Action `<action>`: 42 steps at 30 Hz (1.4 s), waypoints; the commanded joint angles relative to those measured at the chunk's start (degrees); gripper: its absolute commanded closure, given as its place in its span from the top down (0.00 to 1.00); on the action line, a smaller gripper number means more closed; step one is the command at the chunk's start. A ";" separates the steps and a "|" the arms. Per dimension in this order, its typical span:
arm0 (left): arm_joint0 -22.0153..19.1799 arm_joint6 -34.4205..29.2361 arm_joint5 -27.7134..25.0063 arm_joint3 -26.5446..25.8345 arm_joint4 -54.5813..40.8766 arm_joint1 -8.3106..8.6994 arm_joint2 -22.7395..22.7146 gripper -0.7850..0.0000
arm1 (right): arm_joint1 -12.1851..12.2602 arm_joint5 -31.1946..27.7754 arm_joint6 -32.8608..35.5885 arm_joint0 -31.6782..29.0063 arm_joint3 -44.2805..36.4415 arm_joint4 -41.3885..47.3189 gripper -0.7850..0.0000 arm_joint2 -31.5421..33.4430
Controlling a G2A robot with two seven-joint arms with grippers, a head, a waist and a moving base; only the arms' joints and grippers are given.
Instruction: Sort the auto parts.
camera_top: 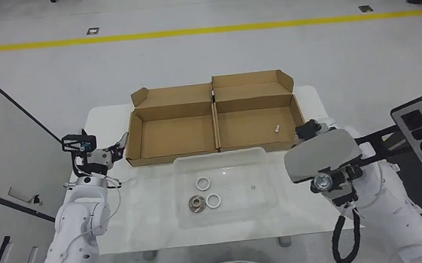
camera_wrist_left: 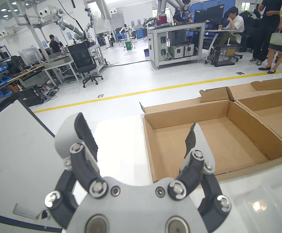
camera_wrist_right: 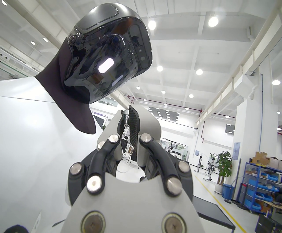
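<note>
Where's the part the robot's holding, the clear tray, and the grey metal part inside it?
Held part (camera_wrist_right: 126,117): right wrist view, its ribbed shaft.
Tray (camera_top: 239,176): top view, its floor.
Metal part (camera_top: 195,204): top view, its top face.

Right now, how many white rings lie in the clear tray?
2. One ring lies nearer the boxes; the other ring lies beside the metal part, nearer the robot. None seems hidden.

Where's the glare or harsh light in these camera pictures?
Left wrist view: a bright reflection sits on the clear tray, near the open left hand. Right wrist view: ceiling lamps shine straight into the lens behind the right hand, shut on a small metal part. Top view: light is even, with a mild sheen on the tray's rim.
</note>
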 commanded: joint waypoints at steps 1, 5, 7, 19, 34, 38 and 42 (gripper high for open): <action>0.00 0.00 0.00 0.00 0.00 0.00 0.00 1.00 | 0.00 0.00 0.00 0.00 0.00 0.00 0.00 0.00; 0.00 0.00 0.00 0.00 0.00 0.00 0.00 1.00 | 0.46 2.64 3.41 -3.03 0.11 -0.24 0.00 3.31; 0.00 0.00 0.00 0.00 0.00 0.00 0.00 1.00 | 1.19 3.56 6.19 -6.01 0.69 0.18 0.00 7.52; 0.00 0.00 0.00 0.00 0.00 0.00 0.00 1.00 | 5.79 11.22 32.91 -20.66 1.30 15.00 0.00 34.80; 0.00 0.00 0.00 0.00 0.00 0.00 0.00 1.00 | 8.69 17.95 62.71 -12.37 9.66 27.95 0.00 40.37; 0.00 0.00 0.00 0.00 0.00 0.00 0.00 1.00 | 8.69 17.95 62.71 -12.37 9.66 27.95 0.00 40.37; 0.00 0.00 0.00 0.00 0.00 0.00 0.00 1.00 | 8.69 17.95 62.71 -12.37 9.66 27.95 0.00 40.37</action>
